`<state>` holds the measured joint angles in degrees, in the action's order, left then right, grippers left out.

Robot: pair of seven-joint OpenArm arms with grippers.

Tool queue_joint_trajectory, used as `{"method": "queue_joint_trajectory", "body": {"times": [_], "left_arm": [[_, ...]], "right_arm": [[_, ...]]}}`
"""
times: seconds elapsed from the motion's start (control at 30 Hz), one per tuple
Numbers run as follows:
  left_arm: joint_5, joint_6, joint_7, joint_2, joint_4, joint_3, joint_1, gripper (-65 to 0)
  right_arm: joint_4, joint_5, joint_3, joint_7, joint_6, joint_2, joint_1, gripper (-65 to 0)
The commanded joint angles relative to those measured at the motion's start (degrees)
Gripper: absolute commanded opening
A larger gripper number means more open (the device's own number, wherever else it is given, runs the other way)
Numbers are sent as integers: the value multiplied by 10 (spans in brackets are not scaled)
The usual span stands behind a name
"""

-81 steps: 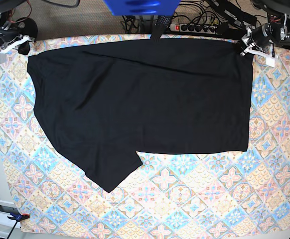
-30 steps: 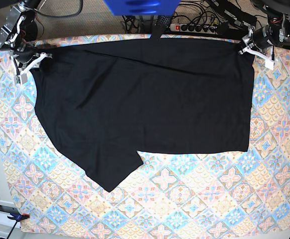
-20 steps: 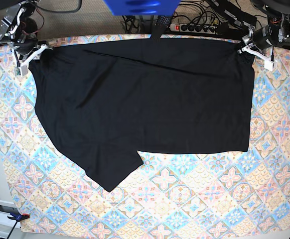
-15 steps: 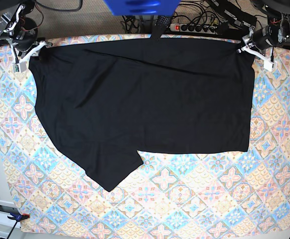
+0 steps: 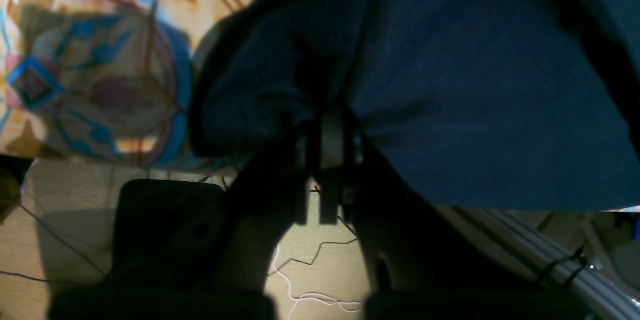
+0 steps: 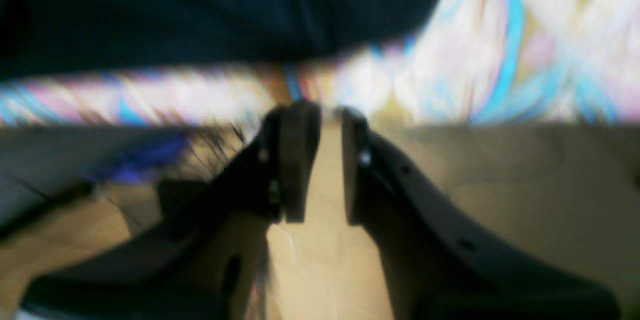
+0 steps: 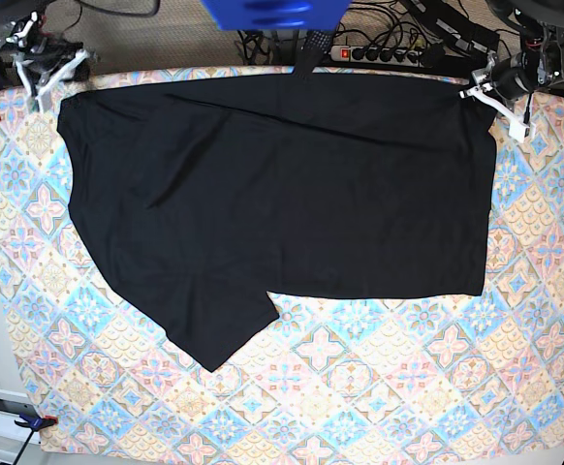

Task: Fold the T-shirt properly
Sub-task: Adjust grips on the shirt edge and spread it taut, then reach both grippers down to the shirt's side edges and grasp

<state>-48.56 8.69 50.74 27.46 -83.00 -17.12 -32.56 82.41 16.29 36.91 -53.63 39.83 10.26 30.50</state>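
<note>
Shirt: lying spread flat on the patterned cloth (image 7: 379, 387), one sleeve jutting out at the near edge; shirt (image 7: 292, 194) filling most of the far half of the table.
Left gripper: clamping a bunched corner of shirt between closed jaws, cloth fanning away from the pinch; left gripper (image 5: 327, 133) sitting at the table's far edge, floor and cables below it.
Right gripper: standing just off the shirt's edge, jaws parted by a narrow gap with nothing between them; right gripper (image 6: 325, 125) hovering over the table rim, dark cloth just ahead of the fingertips.
Just changed: right gripper opening its jaws and drawing back toward the far corner, away from the spot on the shirt's edge worked a second ago; that corner of the shirt now lying squarer and closer to the gripper. Left grip staying shut on its corner throughout.
Meaning for task: reading as flattening still under way, no fold made yet; one far corner held, the other apparently let go or not yet retaken.
Hard to make out: right wrist view badly motion-blurred, so contact with the hem being impossible to rule out fully; neck label not showing; left fingertips buried in shadow and cloth.
</note>
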Motion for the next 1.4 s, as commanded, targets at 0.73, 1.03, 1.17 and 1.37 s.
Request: {"method": "queue_joint_trajectory", "body": {"times": [0.73,1.03,1.17,1.37], "left_arm": [[73,-47,35,10,-83,-9,-59,-374],[49,-47,37,10,-96,-32,-65,-361],[48,-47,36,3,-167,-60,-79,-361],[18,-46,42,-19,-231,-144,-50,-359]], "right_arm": [[119,12,23,3,2,-21,21,-532],[117,12,23,3,2,-21,21,-532],[122,12,23,3,2,-21,21,-531],[183,12,23,5,2,-21,21,-529]]}}
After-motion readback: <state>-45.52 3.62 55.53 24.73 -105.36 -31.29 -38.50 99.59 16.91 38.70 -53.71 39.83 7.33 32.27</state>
